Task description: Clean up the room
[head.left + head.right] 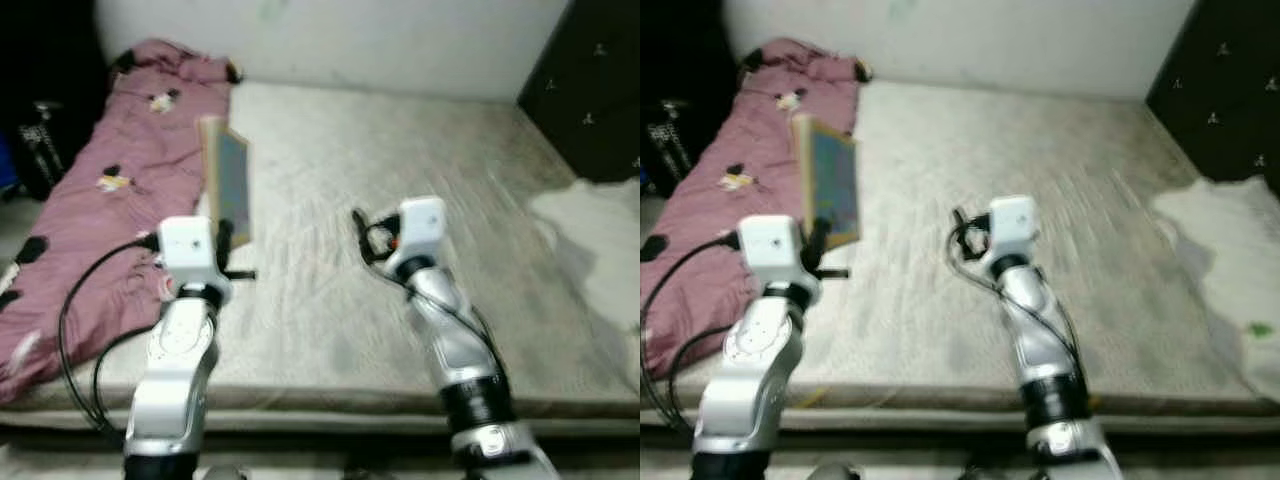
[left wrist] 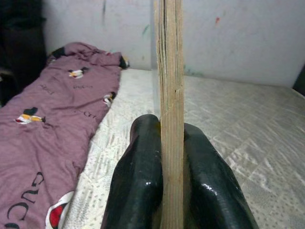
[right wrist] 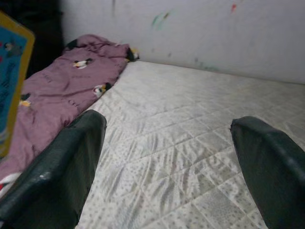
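One flat book (image 1: 228, 180) clamped upright in left pincer (image 2: 172, 143) above quilted mattress (image 1: 420, 200)

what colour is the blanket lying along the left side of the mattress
Mauve-pink, with small cartoon figures and dark lettering on the blanket; the left wrist view shows it best.
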Controlling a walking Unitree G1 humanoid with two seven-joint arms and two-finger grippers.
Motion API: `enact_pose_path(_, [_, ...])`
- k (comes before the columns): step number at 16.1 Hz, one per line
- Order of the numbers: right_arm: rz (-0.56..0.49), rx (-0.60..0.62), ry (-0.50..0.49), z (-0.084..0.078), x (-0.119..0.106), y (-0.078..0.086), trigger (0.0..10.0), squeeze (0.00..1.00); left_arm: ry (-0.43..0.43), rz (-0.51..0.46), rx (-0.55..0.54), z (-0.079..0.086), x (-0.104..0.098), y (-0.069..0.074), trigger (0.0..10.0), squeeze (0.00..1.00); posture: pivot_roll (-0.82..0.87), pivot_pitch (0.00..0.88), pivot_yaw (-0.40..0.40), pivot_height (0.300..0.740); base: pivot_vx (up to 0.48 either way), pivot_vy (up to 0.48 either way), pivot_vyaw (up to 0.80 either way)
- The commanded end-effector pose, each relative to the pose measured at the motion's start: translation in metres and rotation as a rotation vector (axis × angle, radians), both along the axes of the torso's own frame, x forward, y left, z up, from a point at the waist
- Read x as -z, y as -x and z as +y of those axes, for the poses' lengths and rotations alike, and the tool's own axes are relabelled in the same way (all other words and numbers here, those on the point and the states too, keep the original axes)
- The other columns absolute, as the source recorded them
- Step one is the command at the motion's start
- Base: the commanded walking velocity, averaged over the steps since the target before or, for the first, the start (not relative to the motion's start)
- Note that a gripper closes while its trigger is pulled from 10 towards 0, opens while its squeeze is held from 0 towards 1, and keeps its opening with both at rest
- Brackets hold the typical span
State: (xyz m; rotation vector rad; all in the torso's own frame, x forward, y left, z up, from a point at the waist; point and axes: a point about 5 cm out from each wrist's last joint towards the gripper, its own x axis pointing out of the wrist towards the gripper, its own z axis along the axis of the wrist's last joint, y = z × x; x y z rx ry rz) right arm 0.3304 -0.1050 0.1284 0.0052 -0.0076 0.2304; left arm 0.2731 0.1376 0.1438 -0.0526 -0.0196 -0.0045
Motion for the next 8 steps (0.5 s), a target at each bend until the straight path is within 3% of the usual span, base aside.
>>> enact_pose_path(1, [0.002,0.035,0.010,-0.0126,-0.0003,-0.0021,10.0,0.00,0.016,-0.051,0.036,-0.0107,-0.0105,-0.0018,10.0,0.00,0.03,0.000,-0.058,0.740,0.000,-0.296,-0.52])
enact_pose_path(6, [0.005,0.029,0.017,-0.0121,0.0016,-0.0016,10.0,0.00,0.019,-0.056,0.030,-0.0107,-0.0107,-0.0022,10.0,0.00,0.03,0.000,-0.061,0.740,0.000,-0.299,0.00])
enact_pose_path(8, [0.005,0.026,0.018,-0.0118,0.0016,-0.0018,10.0,0.00,0.035,-0.067,0.025,-0.0100,-0.0112,-0.0017,10.0,0.00,0.03,0.000,-0.062,0.740,0.000,0.000,0.00])
